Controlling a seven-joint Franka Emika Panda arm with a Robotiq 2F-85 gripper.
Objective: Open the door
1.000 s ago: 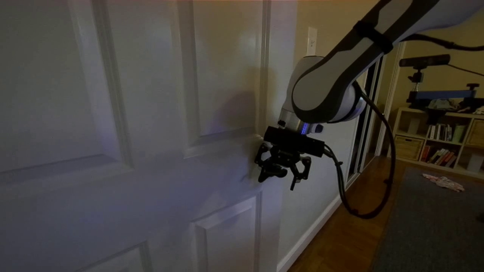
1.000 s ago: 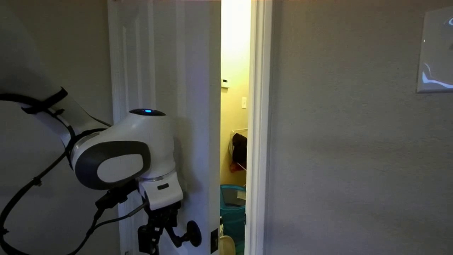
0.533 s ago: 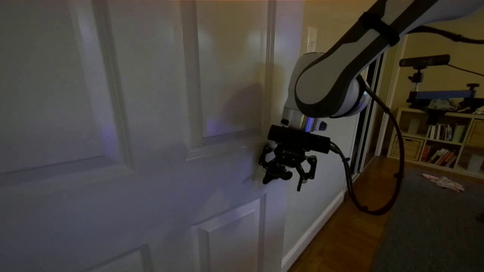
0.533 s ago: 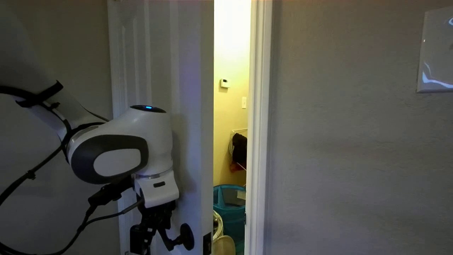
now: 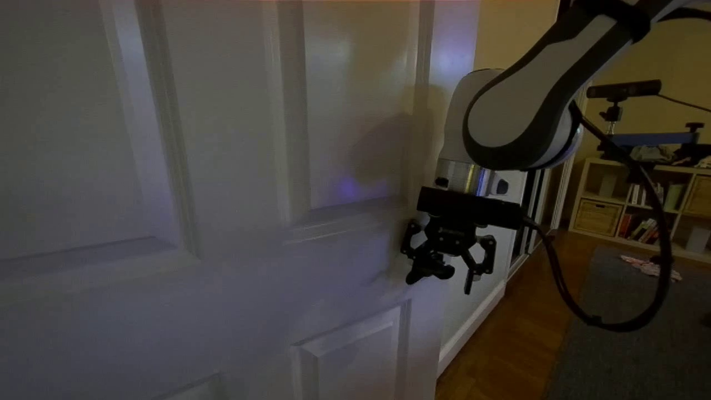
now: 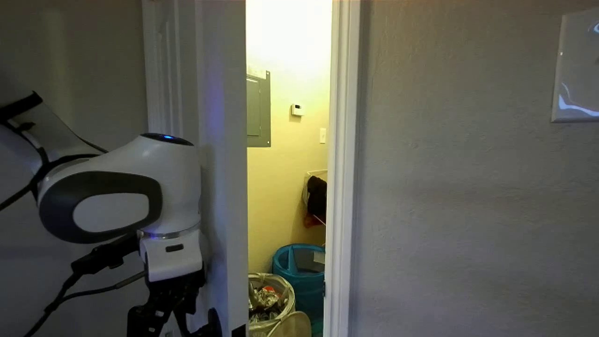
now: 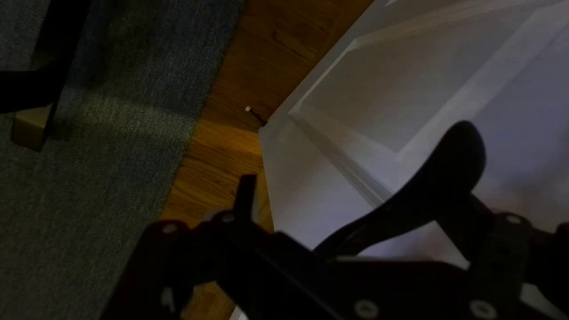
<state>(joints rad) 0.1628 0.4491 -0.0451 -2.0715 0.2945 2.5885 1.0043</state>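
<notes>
The door (image 5: 233, 233) stood partly open, its free edge well clear of the frame (image 6: 344, 187), so unlatching was judged complete with wider swing remaining, while the claw (image 5: 440, 279), spread wide and clamping nothing, apparently rested 1 finger against the lever handle (image 7: 422, 195).

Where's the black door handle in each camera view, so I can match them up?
In an exterior view: the black handle is right of centre, below mid-height.
In an exterior view: the black handle is left of centre, cut by the bottom edge.
Wrist view: the black handle slants across, right of centre.
Shared landmark: the white panelled door, in all three views.
</notes>
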